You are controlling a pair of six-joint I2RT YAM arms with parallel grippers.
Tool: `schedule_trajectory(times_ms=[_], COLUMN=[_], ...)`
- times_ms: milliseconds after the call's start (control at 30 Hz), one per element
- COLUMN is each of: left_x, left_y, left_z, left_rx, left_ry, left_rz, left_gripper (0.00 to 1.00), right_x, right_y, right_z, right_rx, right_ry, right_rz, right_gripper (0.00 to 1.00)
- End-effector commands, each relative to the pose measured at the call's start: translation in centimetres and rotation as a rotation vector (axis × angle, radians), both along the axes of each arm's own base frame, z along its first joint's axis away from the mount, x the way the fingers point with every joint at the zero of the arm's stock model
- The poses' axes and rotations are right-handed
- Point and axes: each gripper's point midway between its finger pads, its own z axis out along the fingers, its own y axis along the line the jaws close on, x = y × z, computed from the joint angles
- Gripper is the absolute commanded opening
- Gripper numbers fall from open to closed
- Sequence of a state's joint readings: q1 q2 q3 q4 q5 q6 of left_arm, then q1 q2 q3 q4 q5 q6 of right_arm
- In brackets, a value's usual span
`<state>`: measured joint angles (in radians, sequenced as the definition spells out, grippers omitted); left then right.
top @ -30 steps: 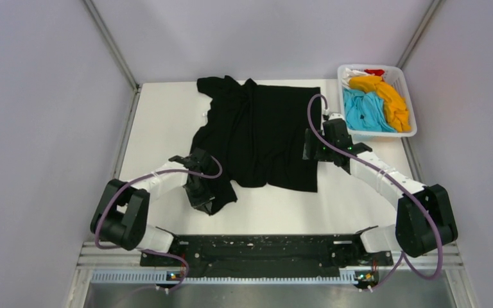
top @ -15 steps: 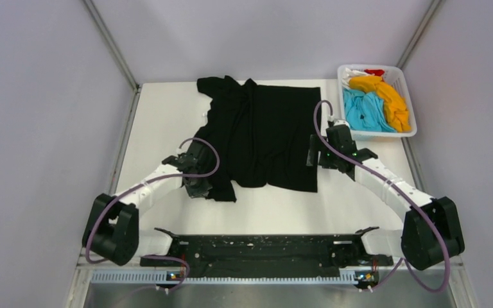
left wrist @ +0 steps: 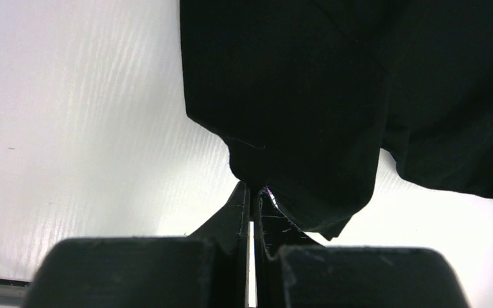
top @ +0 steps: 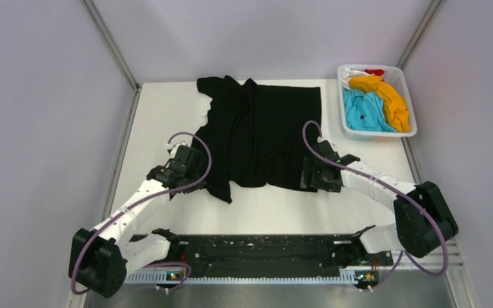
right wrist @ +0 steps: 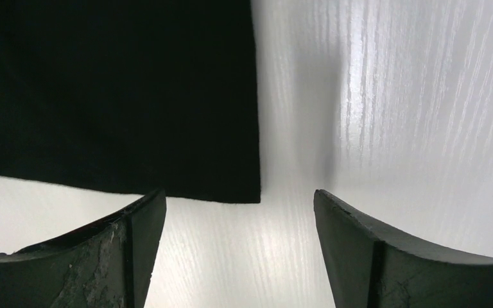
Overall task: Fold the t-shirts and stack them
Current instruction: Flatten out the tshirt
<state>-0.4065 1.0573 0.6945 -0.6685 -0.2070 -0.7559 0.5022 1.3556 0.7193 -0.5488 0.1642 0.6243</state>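
White table [top: 160,115]: your left gripper [left wrist: 251,189] clamped on black t-shirt [top: 263,135] edge; right gripper [right wrist: 239,218] gaping, empty, shirt corner just ahead, basket [top: 380,134] beyond.

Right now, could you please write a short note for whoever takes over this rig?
The left claw is shut on the near-left corner of the black t-shirt.
The right claw is open at that shirt's near-right corner, gripping nothing.
The black t-shirt lies spread on the table, its left side rumpled.
The orange t-shirt, sky-blue t-shirt, white t-shirt and red t-shirt are heaped in the white basket, far right.
Done: nothing folded or stacked.
Left: fold all five, then stack them.
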Motion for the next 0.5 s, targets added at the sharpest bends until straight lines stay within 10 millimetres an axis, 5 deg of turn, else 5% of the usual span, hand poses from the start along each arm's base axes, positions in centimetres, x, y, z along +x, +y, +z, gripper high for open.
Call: schedule_trajectory(times_ms=[0,467], left_x=[0.4,0.2], left_y=[1.0,1.7], left_z=[1.0,0.9], left_rx=[0.030,0.046], left_ry=[-0.051,-0.046], left_rz=[0.031,0.088], left_gripper=[0.00,0.00], right_x=[0.2,-0.1], right_y=[-0.3,0.9], right_z=[-0.5,-1.6], right_rx=[-0.038,-0.055], right_ry=[0.010,0.043], right_rz=[-0.072,-0.105], right_gripper=[0.80,0.55])
